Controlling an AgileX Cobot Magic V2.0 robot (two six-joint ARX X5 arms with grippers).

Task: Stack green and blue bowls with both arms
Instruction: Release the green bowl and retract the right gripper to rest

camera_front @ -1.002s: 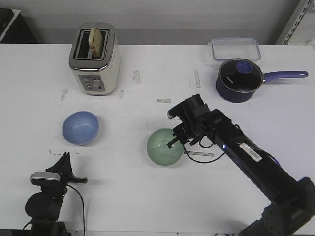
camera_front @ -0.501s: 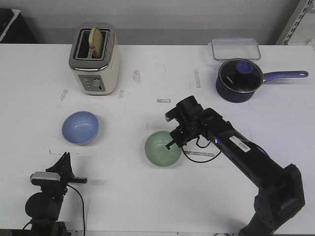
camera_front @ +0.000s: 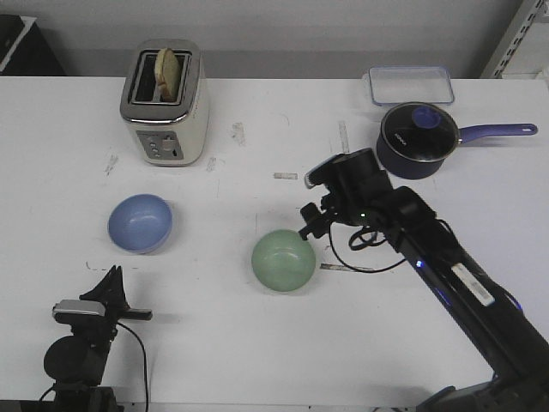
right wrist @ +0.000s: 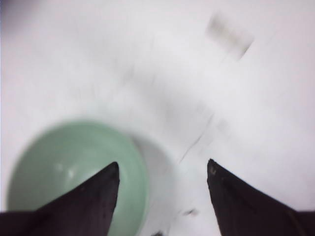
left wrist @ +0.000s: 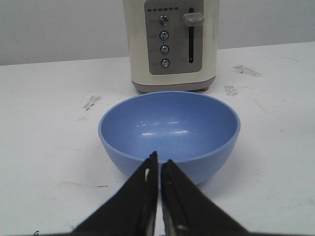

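I read the blue bowl (left wrist: 170, 130) as smooth moulded plastic with a soft satin sheen; faint highlights show on its inner wall. The green bowl (camera_front: 283, 260) has the same smooth, even finish. The toaster (camera_front: 165, 101) has a glossy cream body with a brushed metal top and a grey metallic control panel. The saucepan (camera_front: 416, 140) is dark blue with a glossy, reflective lid. The container (camera_front: 411, 85) looks like clear plastic. The table (camera_front: 257, 343) is matt white, scuffed and marked. The fingers (left wrist: 142, 206) of the left gripper (left wrist: 158, 169) are matt black.
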